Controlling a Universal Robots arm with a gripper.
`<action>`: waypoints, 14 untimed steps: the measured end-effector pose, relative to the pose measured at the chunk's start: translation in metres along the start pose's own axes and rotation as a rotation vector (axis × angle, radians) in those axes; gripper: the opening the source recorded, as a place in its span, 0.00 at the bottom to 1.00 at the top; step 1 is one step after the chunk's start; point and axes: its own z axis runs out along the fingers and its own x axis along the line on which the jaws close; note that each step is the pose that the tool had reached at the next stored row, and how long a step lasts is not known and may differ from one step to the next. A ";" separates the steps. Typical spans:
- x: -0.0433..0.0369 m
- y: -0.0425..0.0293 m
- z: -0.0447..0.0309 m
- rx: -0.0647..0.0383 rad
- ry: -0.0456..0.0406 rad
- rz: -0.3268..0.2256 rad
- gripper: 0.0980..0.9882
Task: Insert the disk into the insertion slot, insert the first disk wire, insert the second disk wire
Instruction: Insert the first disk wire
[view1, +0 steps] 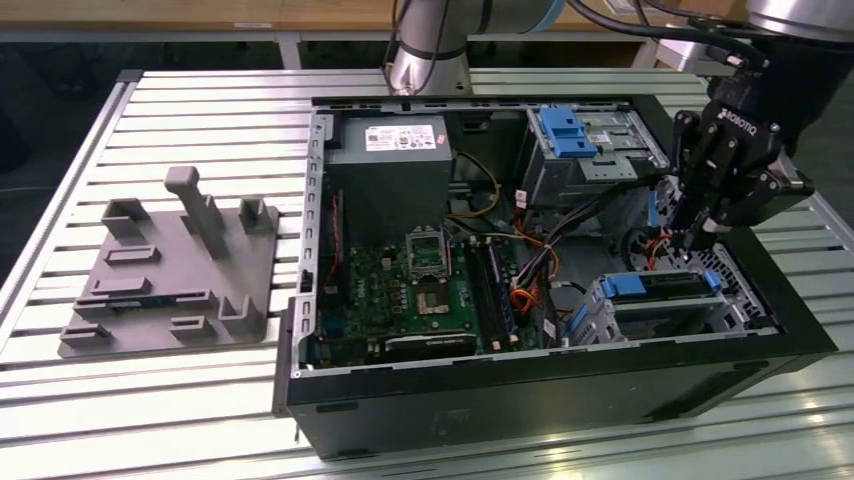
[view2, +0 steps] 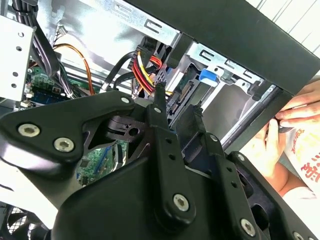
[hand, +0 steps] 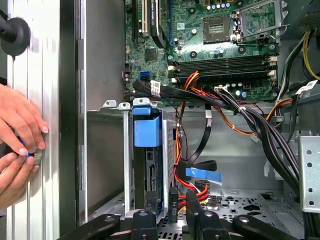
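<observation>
Disk's in, and I'm at its rear edge with the plug.

The disk (hand: 147, 135) sits seated in the slot (hand: 106, 150), blue carrier showing. My gripper (hand: 170, 200) hangs just behind it, with the black plug (hand: 173, 205) of the red-and-yellow wires (hand: 186, 185) between the tips. Whether I'm actually clamped on that plug, I can't tell. The risk, as I judge it, is that the plug meets the disk's connector skewed and jams or bends a contact. The loose cable bundle (hand: 250, 120) running past the slot could also snag my wrist. A person's hands (hand: 20, 130) rest just outside the case wall (hand: 67, 125), close enough to matter. In the exterior view my arm reaches in at the exterior view's right, wrist pointing almost straight down, tips just beside the slot.
</observation>
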 end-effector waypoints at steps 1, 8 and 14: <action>0.0000 0.0000 0.0000 0.000 -0.0006 0.000 0.30; -0.0001 -0.0009 0.0009 0.000 -0.0020 0.001 0.21; -0.0008 -0.0010 0.0039 -0.001 -0.0023 0.002 0.07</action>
